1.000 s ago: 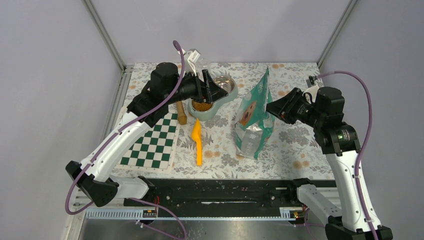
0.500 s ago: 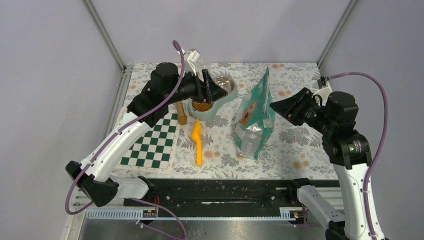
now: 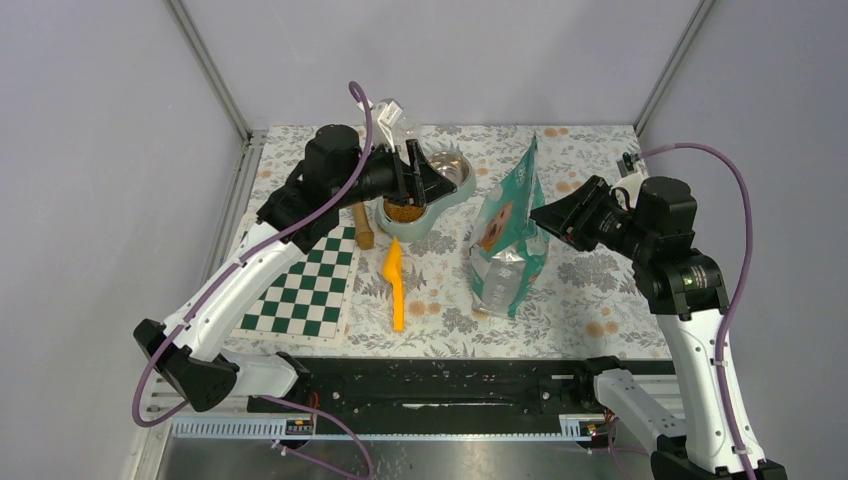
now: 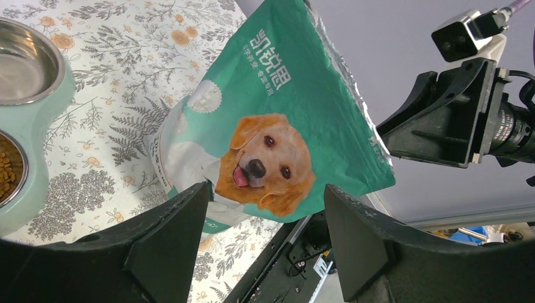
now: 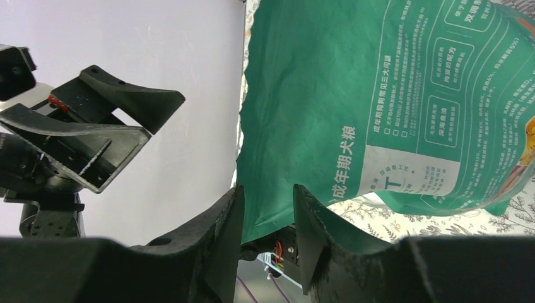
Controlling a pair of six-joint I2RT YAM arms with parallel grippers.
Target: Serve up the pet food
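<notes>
At the far left lay a checkerboard mat (image 3: pixel 315 285), with a small brown wooden piece (image 3: pixel 362 228) just beside its far corner. Next along, the left gripper (image 3: pixel 428 186) hung over the teal double feeder (image 3: pixel 428 226). Its fingers (image 4: pixel 170 233) were spread wide with nothing between them. The pet food (image 3: pixel 402 213) sat as a shallow brown layer in the feeder's nearer bowl, right under that gripper, while the steel bowl (image 3: pixel 452 168) behind it looked bare. The orange scoop (image 3: pixel 397 290) lay flat on the floral cloth (image 3: pixel 590 290) just in front of the feeder, untouched by either arm.

Right of the scoop, the teal-and-silver bag (image 3: pixel 505 245) stood upright, its torn top open. The right gripper (image 3: pixel 545 215) was level with the bag's upper right edge. Its fingers (image 5: pixel 221 240) stood a narrow gap apart, with green foil showing in that gap. I could not tell whether the edge was already between the pads or just beyond them.

With kibble in one bowl and the scoop set down, the step in hand looked like securing the bag. The next move would probably call for closing squarely on that thin edge without pushing the bag over toward the feeder. The free left hand was best placed to pick up the scoop by its handle.
</notes>
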